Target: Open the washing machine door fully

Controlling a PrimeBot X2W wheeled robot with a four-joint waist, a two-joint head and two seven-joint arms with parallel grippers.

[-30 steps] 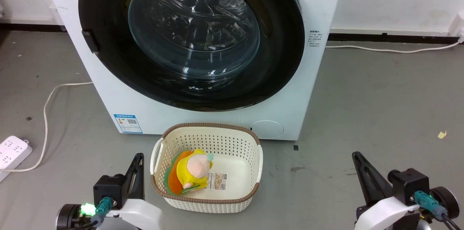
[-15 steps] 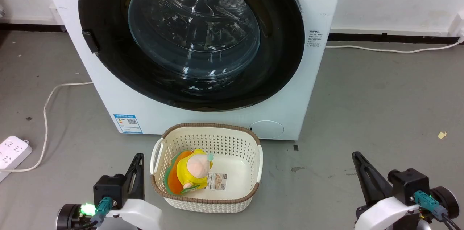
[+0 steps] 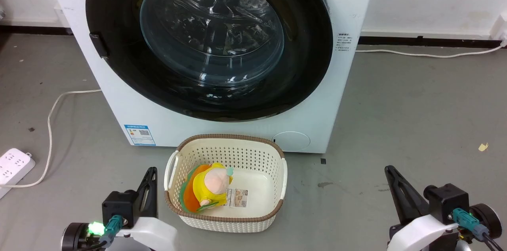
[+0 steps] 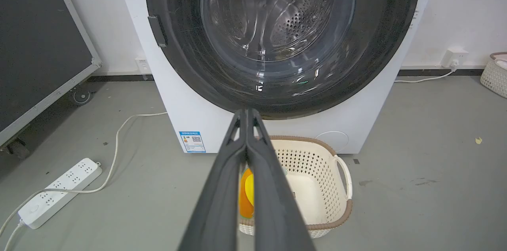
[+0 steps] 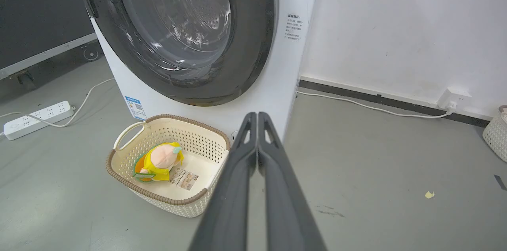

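Nothing moved; both jaws stay closed, empty, well short of the washing machine door [image 3: 210,41].

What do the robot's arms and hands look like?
Each arm has a white shell and a black boxy wrist. The left gripper and right gripper each have two long dark grey fingers tapering to points. Each wrist carries a teal plug; a green light glows on the left one.

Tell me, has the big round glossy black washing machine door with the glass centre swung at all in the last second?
No. The washing machine door lies just as before against the white machine front, shut.
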